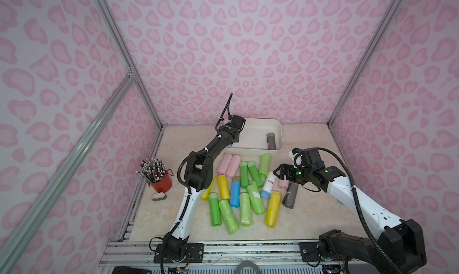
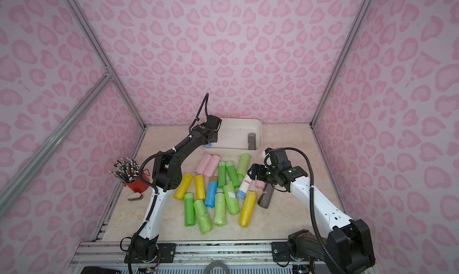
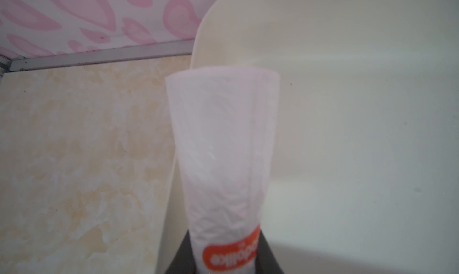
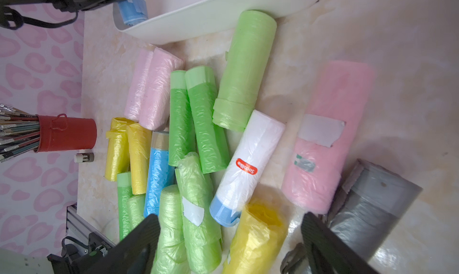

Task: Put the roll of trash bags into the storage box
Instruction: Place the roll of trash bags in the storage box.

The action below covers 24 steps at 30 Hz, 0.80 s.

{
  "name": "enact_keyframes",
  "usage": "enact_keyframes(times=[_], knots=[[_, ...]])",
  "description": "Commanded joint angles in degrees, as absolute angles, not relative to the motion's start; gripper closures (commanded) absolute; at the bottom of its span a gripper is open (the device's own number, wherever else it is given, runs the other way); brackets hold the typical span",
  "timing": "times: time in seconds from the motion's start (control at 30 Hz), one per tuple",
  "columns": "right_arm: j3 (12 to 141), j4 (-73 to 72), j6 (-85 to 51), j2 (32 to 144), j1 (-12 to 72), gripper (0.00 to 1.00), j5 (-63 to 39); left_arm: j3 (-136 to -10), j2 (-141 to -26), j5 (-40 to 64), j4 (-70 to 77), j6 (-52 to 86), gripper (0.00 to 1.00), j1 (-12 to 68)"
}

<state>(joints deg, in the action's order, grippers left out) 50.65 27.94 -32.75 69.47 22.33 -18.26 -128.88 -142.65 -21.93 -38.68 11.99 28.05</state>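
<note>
Clamping a white plastic roll of trash bags (image 3: 223,148) at its orange label (image 3: 233,256), partly readable upside down as "dolike", with the left gripper (image 3: 224,259), above the left end of the shallow cream-white plastic storage box (image 1: 275,127). Showing only in both top views: a grey roll (image 1: 271,141) lying inside the box. Legible only from the right wrist: "Sodolike" on a second white roll (image 4: 248,166), just beyond the wide-apart right gripper (image 4: 231,218).

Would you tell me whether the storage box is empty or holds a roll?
Not empty: a grey roll lies inside the storage box by one end wall; the left gripper holds a white roll at the other end.
</note>
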Motion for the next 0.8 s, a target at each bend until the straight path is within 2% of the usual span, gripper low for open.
enact_keyframes(times=[0.0,0.13,0.23,0.4,0.7,0.77], knots=[[50.4,27.9,-32.3,69.7,22.3,0.08,-19.3,-126.8,-140.4,-22.7,-36.7,11.8,1.0,28.5],[51.1,29.6,-31.1,69.6,22.3,0.08,-18.6,-123.3,-138.5,-24.1,-36.2,12.6,0.97,29.3],[51.2,30.0,-31.2,69.5,22.3,0.08,-18.4,-121.2,-137.2,-23.9,-35.6,13.6,0.92,29.3],[51.6,30.7,-31.5,70.0,22.3,0.09,-18.7,-119.6,-135.5,-24.4,-34.8,14.0,0.68,29.4],[52.5,32.4,-32.0,69.6,22.3,0.09,-17.6,-120.1,-135.0,-24.2,-34.3,13.8,0.47,28.6],[52.5,32.9,-32.2,69.2,22.3,0.09,-17.0,-120.2,-134.5,-24.1,-34.3,14.0,0.45,28.7]])
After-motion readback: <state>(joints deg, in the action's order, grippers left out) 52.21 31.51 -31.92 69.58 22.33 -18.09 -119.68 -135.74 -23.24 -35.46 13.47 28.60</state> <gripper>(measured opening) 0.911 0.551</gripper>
